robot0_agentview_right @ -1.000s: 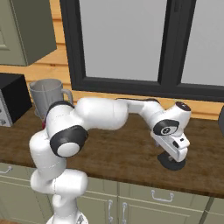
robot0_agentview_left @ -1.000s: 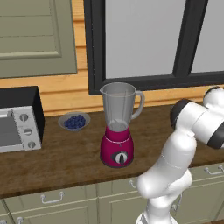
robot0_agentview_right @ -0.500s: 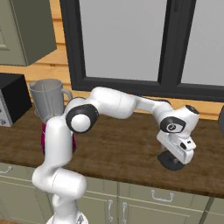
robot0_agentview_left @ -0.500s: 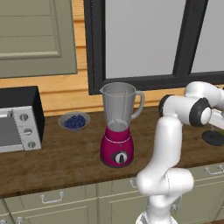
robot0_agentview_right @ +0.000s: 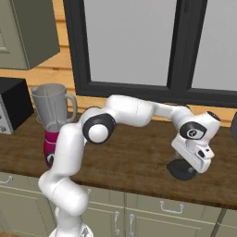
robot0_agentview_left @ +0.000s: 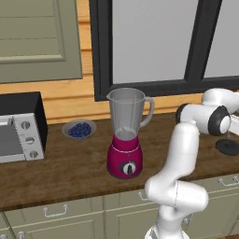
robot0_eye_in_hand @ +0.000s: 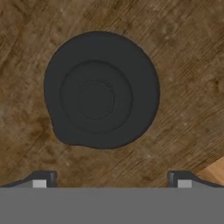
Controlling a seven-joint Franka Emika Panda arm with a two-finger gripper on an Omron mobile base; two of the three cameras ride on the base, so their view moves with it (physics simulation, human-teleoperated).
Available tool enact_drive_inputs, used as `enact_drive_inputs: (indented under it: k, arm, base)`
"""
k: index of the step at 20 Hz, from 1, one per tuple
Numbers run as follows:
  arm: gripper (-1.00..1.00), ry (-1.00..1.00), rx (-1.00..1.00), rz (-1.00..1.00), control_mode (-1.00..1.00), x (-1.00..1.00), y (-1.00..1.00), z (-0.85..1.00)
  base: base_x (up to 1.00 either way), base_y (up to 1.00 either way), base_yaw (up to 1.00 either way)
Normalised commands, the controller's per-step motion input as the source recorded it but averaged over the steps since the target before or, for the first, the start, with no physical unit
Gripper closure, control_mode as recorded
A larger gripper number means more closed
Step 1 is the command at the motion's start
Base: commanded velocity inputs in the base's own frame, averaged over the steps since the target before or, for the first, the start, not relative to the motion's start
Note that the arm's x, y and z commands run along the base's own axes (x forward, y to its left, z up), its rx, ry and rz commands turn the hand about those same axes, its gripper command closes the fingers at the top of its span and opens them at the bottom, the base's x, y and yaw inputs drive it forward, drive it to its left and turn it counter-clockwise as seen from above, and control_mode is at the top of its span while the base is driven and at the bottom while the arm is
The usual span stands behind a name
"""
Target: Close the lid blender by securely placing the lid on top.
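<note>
Two finger tips stand wide apart as the gripper (robot0_eye_in_hand: 112, 181) hangs straight over the lid (robot0_eye_in_hand: 101, 90), which lies flat near the worktop's (robot0_agentview_right: 139, 162) front edge, well right of the open-mouthed blender (robot0_agentview_left: 127, 133), likely lined up for a grasp.

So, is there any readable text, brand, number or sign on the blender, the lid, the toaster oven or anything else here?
None can be read.
The blender: a dark dial on its base, no legible marks.
The lid: plain black.
The toaster oven: round knobs, any marks too small to read.
</note>
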Motion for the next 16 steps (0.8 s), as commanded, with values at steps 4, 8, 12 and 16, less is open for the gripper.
enact_drive_inputs:
  k: [4,8,12,16]
  arm:
    - [-1.0,0.08,-0.01,-0.02,-1.0,0.13,0.34,-0.39]
    - [-1.0,0.02,-0.02,-0.01,-1.0,0.03,0.2,-0.46]
    - [-1.0,0.0,0.0,0.0,-1.0,0.25,-0.12,-0.21]
    - [-1.0,0.03,-0.02,0.0,-1.0,0.5,-0.16,-0.08]
  base:
    - [0.0,0.0,0.0]
    - [0.0,0.0,0.0]
    - [0.0,0.0,0.0]
    - [0.0,0.0,0.0]
